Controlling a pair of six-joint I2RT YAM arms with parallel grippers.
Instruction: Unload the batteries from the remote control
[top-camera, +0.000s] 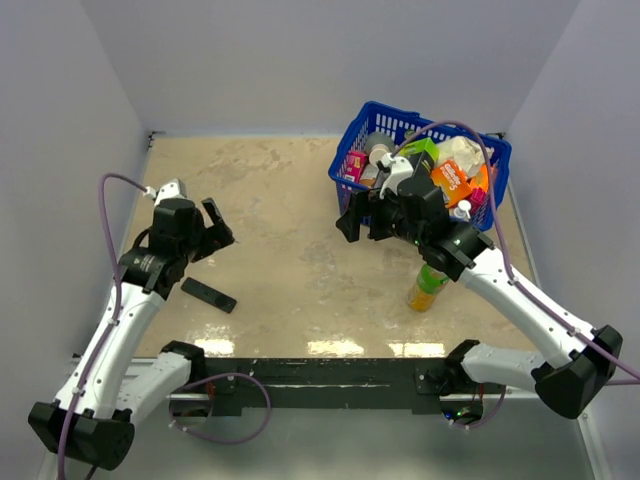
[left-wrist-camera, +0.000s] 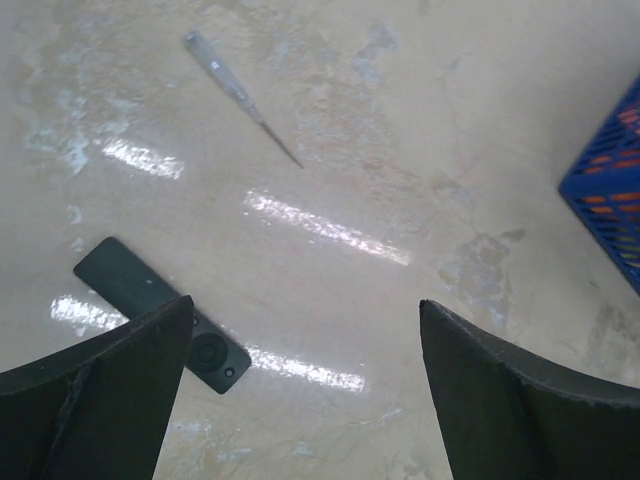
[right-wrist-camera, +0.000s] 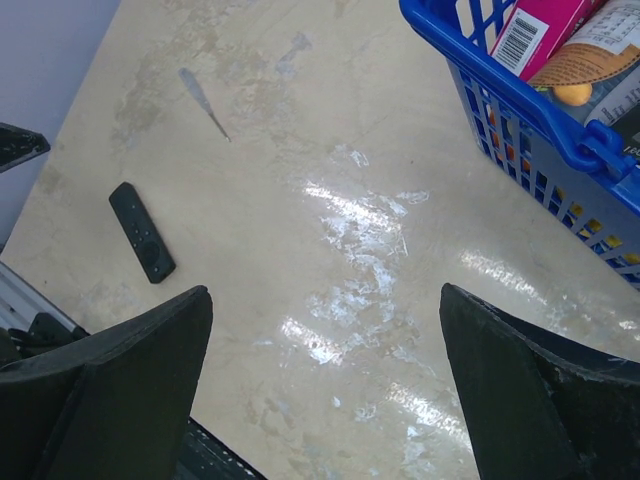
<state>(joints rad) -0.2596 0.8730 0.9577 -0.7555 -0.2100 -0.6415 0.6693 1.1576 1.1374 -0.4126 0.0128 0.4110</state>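
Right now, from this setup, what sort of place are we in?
Probably a robot lab test cell: plain walls box in a marbled tabletop, a left arm and right arm are bolted at its near edge, and a blue basket holds assorted packaged goods.

Bright, even overhead light. Glare patches on glossy table (top-camera: 290, 190) toward 6 o'clock, top view; shadows soft; wrist views slightly soft.

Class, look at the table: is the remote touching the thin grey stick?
Apart. The right wrist view shows a stretch of bare table between the remote and the stick.
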